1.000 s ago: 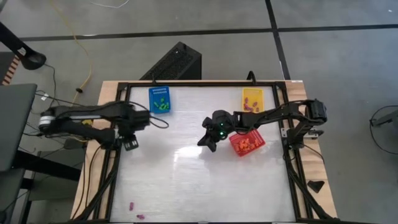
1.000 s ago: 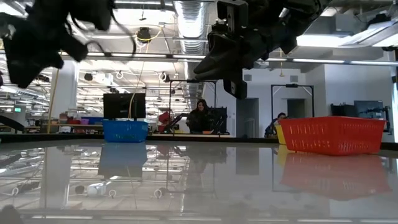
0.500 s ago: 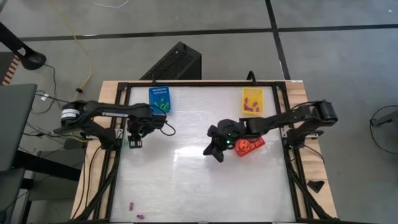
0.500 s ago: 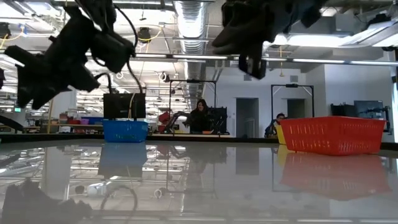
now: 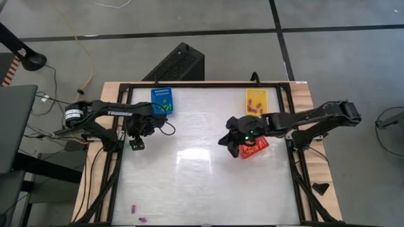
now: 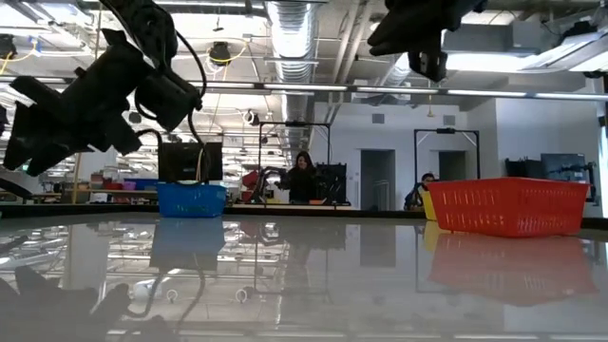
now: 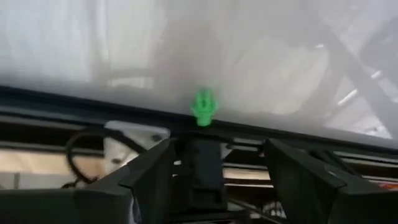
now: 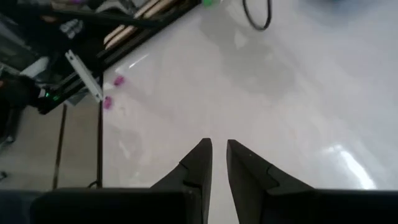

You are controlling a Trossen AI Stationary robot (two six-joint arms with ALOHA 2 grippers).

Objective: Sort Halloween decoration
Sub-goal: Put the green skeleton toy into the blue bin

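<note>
A: Where is the left hand (image 5: 135, 144), and how do its fingers stand?
B: At the left edge of the worktop (image 5: 202, 189), just in front of the blue basket (image 5: 162, 101); in its wrist view the two fingers (image 7: 152, 177) stand wide apart, nothing between them; a green piece (image 7: 203, 107) lies on the worktop just beyond them, beside the dark frame rail (image 7: 93, 102).

A: And the right hand (image 5: 226, 140)?
B: Raised over the worktop, at the left side of the red basket (image 5: 252, 147); its fingers (image 8: 198, 163) are narrow, only a thin slit between them; no piece shows in the slit.

A: Where do the decoration pieces lie?
B: Orange pieces (image 5: 251, 149) fill the red basket; purple ones (image 5: 254, 107) sit in the yellow basket (image 5: 256, 101) at the far right; green ones (image 5: 165, 106) in the blue basket at the far left; two loose purple pieces (image 5: 137, 213) lie at the near left corner of the worktop, well apart from every basket.

A: What shows in the low view?
B: The red basket at right, the blue basket at left; a person (image 6: 305, 178) in the room beyond.
</note>
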